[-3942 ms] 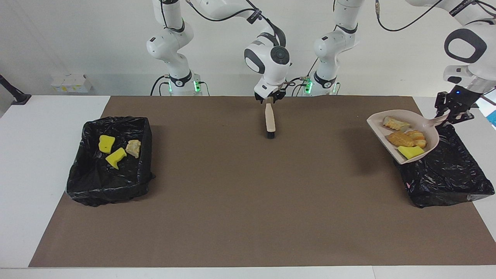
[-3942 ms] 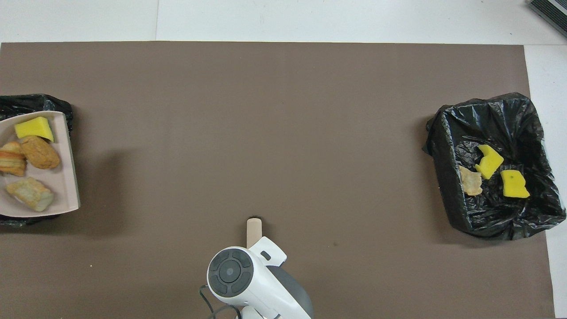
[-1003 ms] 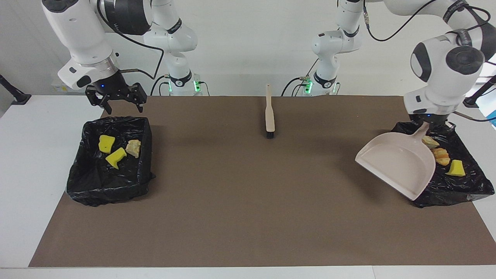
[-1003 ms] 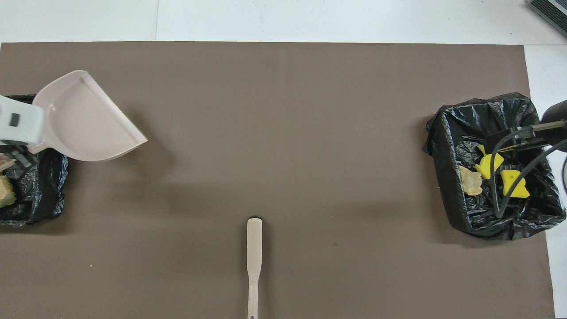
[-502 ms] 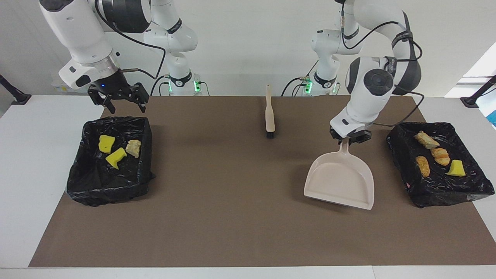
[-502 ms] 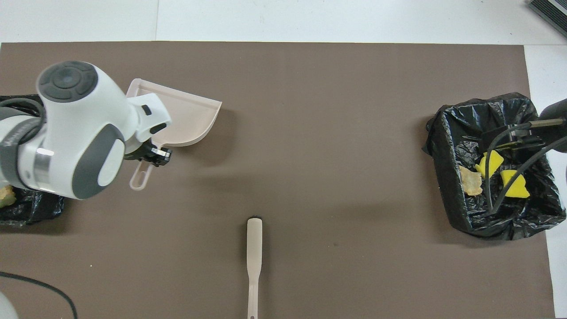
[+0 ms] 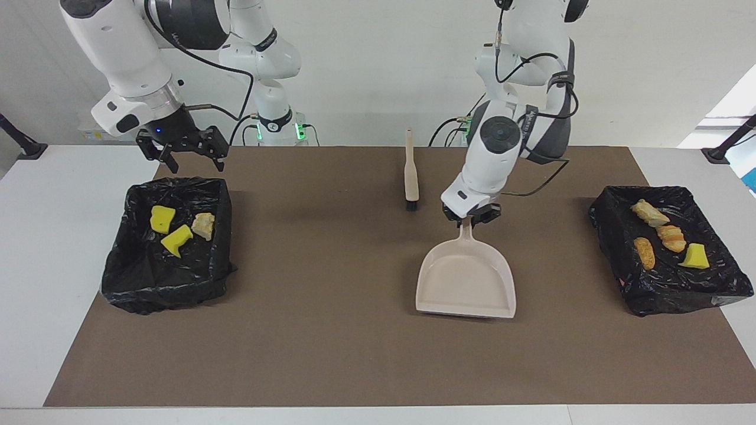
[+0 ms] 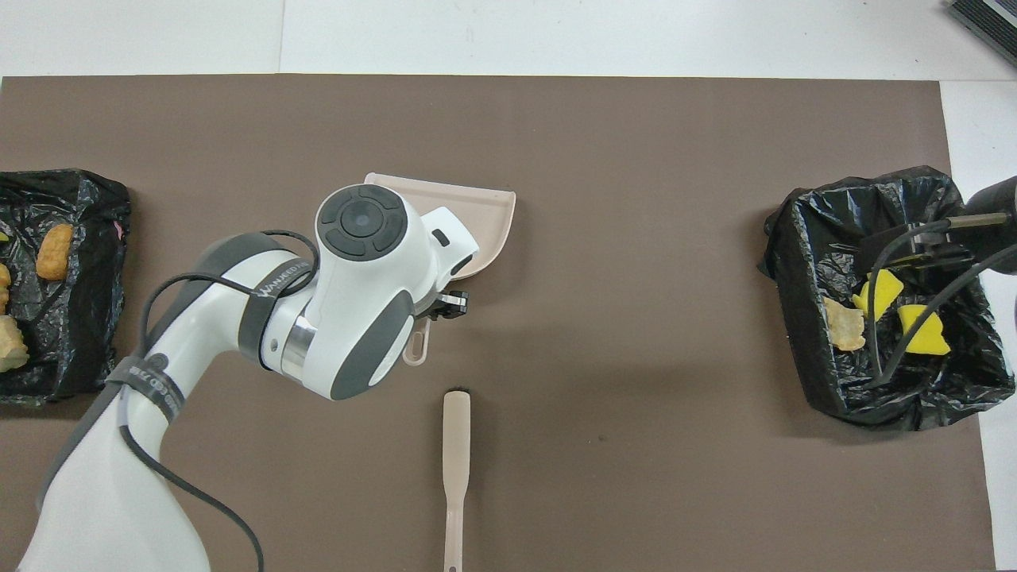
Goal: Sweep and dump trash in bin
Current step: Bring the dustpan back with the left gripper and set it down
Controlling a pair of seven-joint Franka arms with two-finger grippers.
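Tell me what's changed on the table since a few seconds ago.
The left gripper tipped four scraps from the dustpan into its end's bin, then carried the empty pan mid-table. The right gripper released the brush and moved over the other bin.

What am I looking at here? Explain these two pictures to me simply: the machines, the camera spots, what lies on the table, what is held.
These are two white robot arms at a table. One picture looks across the table at them; the other looks down from above their end. The left hand is shut on the handle of an empty dustpan near the middle of the brown mat. The right hand is open, holding nothing, over the edge of one black-lined bin. That bin holds yellow sponge chunks and a tan scrap; the other bin holds bread pieces and a sponge. A brush lies loose, nearer to the robots than the dustpan.
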